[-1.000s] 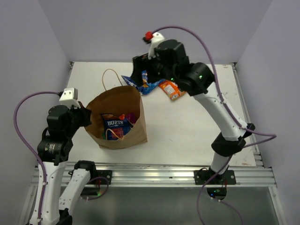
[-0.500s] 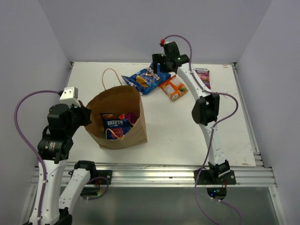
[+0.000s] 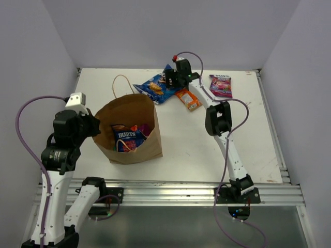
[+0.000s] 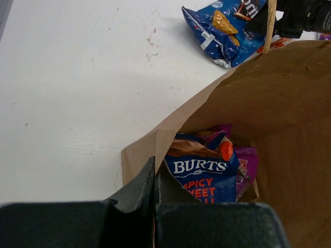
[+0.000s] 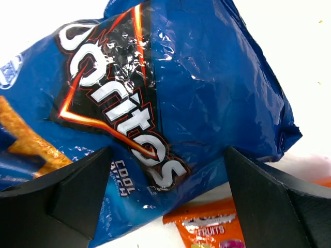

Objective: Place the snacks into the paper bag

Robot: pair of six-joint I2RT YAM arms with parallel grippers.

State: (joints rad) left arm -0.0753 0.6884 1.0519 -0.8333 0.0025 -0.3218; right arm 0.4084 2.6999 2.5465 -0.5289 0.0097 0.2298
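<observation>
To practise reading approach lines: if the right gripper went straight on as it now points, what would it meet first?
The right gripper would meet the blue chip bag, framed by its open fingers; how near is unclear.

We make out two arms of slim white links joined by chunky black housings. The left arm (image 3: 62, 155), lower left in the overhead view, wears a small white box camera (image 3: 76, 100) on top. The right arm (image 3: 231, 155), right of centre, shows a red knob (image 3: 175, 56) at its upper end. A thin purple cable (image 3: 17, 124) loops beside each. Black bases (image 3: 235, 192) sit along the bottom. The left gripper (image 4: 154, 164) and right gripper (image 5: 168, 155) have matte black, wedge-shaped fingers (image 5: 77, 191).
</observation>
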